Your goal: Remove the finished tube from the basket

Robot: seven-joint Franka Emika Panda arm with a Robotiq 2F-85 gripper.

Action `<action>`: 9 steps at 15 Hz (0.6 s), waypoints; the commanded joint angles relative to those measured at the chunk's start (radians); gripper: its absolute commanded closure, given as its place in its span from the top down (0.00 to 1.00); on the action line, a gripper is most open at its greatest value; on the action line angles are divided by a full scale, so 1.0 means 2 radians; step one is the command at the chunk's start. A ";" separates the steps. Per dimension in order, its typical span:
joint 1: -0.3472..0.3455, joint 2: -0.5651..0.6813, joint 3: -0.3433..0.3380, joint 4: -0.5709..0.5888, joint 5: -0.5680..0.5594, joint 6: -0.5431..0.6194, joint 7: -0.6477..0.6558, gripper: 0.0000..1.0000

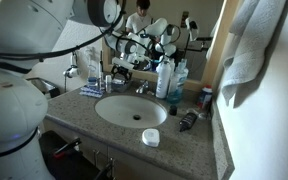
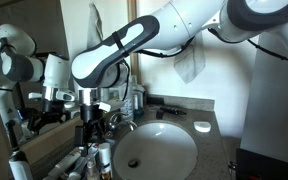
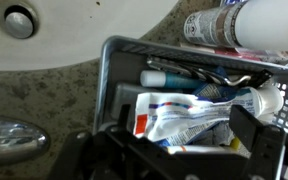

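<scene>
In the wrist view the finished tube (image 3: 184,112) is a flat, crumpled white tube with red and blue markings. It lies on top of other items in the dark bluish-grey basket (image 3: 112,70). My gripper (image 3: 181,128) is open and low over the basket, one finger on each side of the tube and not closed on it. In an exterior view the gripper (image 1: 121,70) hangs over the basket (image 1: 91,91) on the counter behind the sink. In an exterior view the gripper (image 2: 89,128) is down at the counter and the basket is hidden.
The white sink bowl (image 1: 131,110) lies just in front of the basket, with the faucet (image 3: 9,135) beside it. Tall blue-and-white bottles (image 1: 165,78) stand close by. A small white case (image 1: 150,137) sits at the counter's front. Other tubes and brushes fill the basket.
</scene>
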 commanded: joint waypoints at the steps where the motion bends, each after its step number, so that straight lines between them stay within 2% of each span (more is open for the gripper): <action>1: -0.005 -0.011 0.002 -0.013 0.007 -0.014 0.012 0.72; 3: -0.007 -0.012 0.002 -0.015 0.009 -0.014 0.012 0.68; 4: -0.007 -0.012 0.002 -0.016 0.010 -0.014 0.013 0.61; 7: -0.010 -0.014 0.001 -0.018 0.010 -0.012 0.015 0.36; 9: -0.011 -0.015 0.000 -0.020 0.010 -0.009 0.019 0.22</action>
